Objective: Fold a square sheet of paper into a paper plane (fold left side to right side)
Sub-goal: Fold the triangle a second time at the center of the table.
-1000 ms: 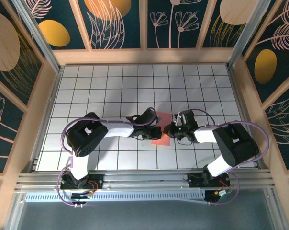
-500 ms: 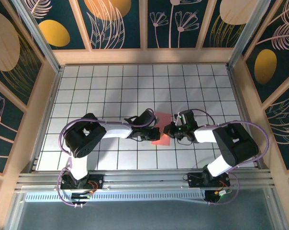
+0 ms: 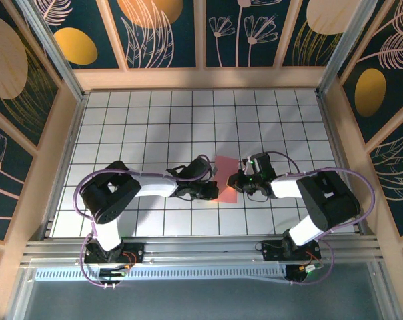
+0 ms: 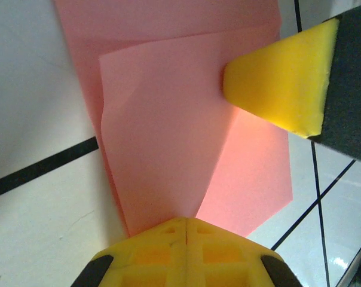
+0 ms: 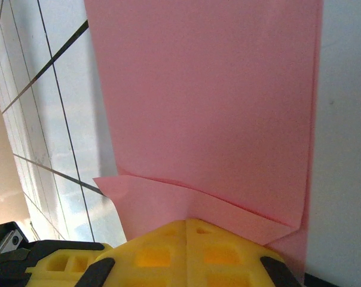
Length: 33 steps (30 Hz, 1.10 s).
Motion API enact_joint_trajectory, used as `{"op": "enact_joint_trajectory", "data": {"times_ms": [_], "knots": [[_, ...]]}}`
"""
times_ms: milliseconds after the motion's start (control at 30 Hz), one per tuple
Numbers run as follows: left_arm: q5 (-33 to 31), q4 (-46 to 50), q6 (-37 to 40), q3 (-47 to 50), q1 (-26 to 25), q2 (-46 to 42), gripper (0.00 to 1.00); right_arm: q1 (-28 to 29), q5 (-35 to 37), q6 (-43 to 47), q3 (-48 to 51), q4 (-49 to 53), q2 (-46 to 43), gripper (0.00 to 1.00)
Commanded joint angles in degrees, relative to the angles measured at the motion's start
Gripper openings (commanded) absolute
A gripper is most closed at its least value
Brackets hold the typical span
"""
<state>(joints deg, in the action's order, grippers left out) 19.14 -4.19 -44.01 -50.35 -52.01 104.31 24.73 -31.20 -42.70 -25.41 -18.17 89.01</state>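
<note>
While the left claw [image 3: 213,192] and right claw [image 3: 235,180], both closed, rest on the sheet [image 3: 224,175] mid-worktop [image 3: 155,120], one flap [image 4: 162,131] lies folded over; most folds apparently remain.

Square sheet of paper [image 5: 216,89]: thin matt paper, creased. Table [image 3: 155,120]: smooth, glossy white. Frame [image 3: 201,78]: pale wood.

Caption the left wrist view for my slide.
Left gripper, shut, and right gripper press the creased pink paper against the table.
</note>
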Motion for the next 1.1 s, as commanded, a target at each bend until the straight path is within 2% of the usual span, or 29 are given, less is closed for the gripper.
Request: {"op": "enact_joint_trajectory", "data": {"times_ms": [0,933,1067], "knots": [[1.2,6.3,1.2,2.6,-0.1,-0.6,0.0,-1.3,4.3,2.0,1.1,7.8,1.8,0.0],[-1.7,10.3,1.7,5.7,-2.7,-5.8,0.0,-2.0,3.6,3.0,-1.3,9.0,1.7,0.0],[-2.5,10.6,1.2,5.2,-2.6,-9.8,0.0,-1.9,2.4,3.0,-3.0,9.6,0.2,0.0]]}}
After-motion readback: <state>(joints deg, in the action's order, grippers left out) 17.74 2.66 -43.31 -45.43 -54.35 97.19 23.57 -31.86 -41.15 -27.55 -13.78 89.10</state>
